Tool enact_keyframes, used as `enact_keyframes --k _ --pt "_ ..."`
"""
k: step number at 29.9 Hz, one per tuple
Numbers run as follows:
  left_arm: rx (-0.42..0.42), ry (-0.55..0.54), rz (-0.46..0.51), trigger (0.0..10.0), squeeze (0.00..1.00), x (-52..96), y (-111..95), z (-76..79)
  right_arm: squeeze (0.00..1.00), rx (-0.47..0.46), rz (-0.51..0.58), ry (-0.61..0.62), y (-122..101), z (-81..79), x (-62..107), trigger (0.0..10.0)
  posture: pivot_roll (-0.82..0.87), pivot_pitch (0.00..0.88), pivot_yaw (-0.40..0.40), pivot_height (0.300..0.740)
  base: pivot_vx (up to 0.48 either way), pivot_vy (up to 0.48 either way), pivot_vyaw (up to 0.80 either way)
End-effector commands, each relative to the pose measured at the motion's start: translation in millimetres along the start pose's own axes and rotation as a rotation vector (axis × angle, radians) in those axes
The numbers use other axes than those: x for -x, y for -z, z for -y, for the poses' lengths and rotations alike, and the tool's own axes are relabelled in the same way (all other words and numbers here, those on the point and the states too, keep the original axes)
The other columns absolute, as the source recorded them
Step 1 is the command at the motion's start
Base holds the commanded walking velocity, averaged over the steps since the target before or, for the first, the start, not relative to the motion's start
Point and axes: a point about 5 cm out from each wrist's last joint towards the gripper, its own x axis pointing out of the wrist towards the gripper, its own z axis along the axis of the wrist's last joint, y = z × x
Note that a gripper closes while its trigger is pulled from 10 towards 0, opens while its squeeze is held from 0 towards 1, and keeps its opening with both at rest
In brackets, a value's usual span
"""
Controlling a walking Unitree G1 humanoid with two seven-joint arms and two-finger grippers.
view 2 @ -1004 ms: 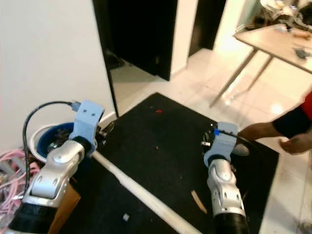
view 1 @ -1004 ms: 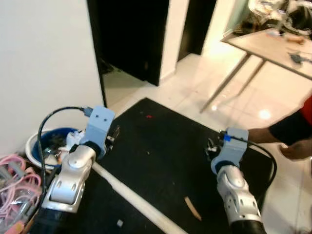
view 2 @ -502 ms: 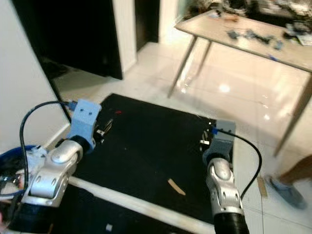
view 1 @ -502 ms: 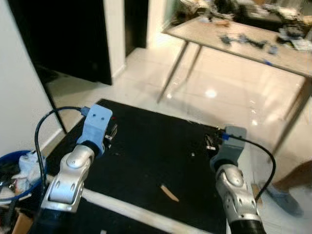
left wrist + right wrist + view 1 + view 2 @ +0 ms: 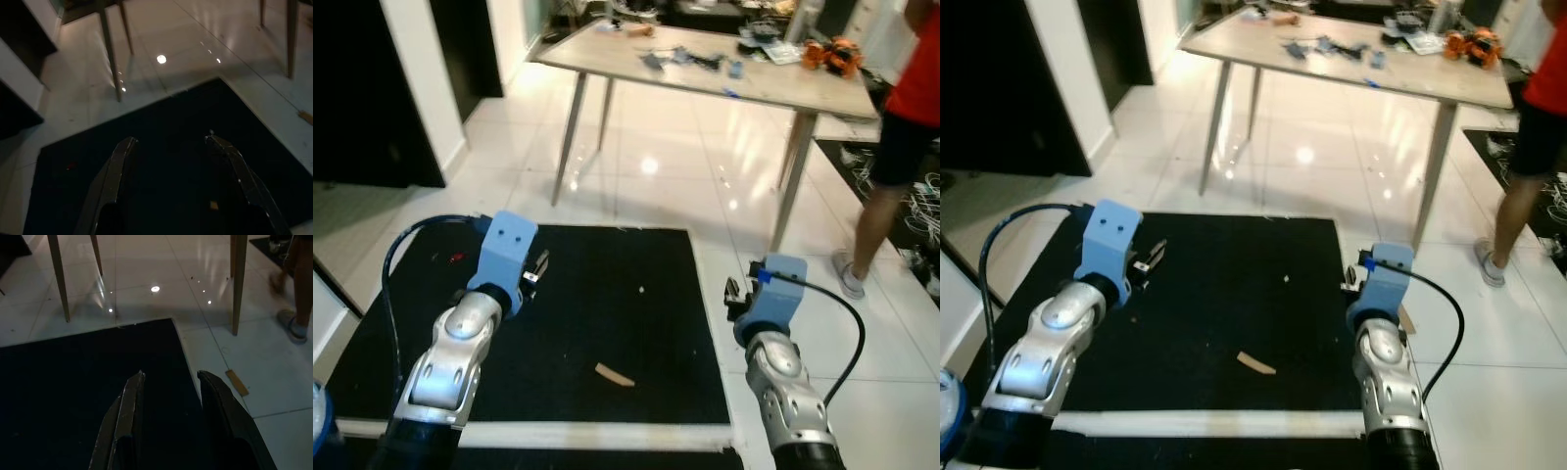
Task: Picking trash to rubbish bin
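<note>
Both arms held out over a black mat (image 5: 607,294) on white tile floor (image 5: 646,186). Left gripper (image 5: 171,161) hovers above the mat w/ fingers spread apart, nothing between them. Right gripper (image 5: 168,404) hangs by the mat's right edge, fingers also apart & empty. Trash: 1 tan scrap (image 5: 614,375) lies on the mat between the 2 arms, near the front edge, not touched by either gripper. 2nd tan strip (image 5: 236,383) lies on the tile just off the mat's right side. Wooden table (image 5: 705,73) w/ clutter stands beyond the mat. A person (image 5: 901,137) in red top & dark shorts stands at far right by the table.
</note>
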Motion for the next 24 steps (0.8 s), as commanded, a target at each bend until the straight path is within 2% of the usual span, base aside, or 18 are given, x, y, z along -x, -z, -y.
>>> enact_keyframes --k 1,13,21,24 --pt "0.011 0.024 0.006 10.0 0.0 -0.3 -0.4 5.5 0.0 0.009 -0.007 0.022 1.6 6.2 1.0 10.0 0.05 0.086 0.035 0.74 0.0 0.0 -0.8" --pt "0.015 0.043 0.022 10.0 0.0 -1.4 -5.1 7.5 0.0 0.005 -0.005 0.042 0.8 10.1 0.7 10.0 0.05 0.079 0.039 0.74 0.0 0.0 -0.8" --pt "0.044 0.073 0.031 10.0 0.0 -1.1 -5.4 6.9 0.0 0.036 -0.018 0.047 5.4 7.4 1.1 10.0 0.05 0.077 0.04 0.74 0.0 0.0 0.0" --pt "0.046 0.072 0.026 10.0 0.0 -1.2 -4.3 5.7 0.0 0.034 -0.022 0.047 6.2 7.0 1.1 10.0 0.04 0.08 0.041 0.74 0.305 0.0 0.0"
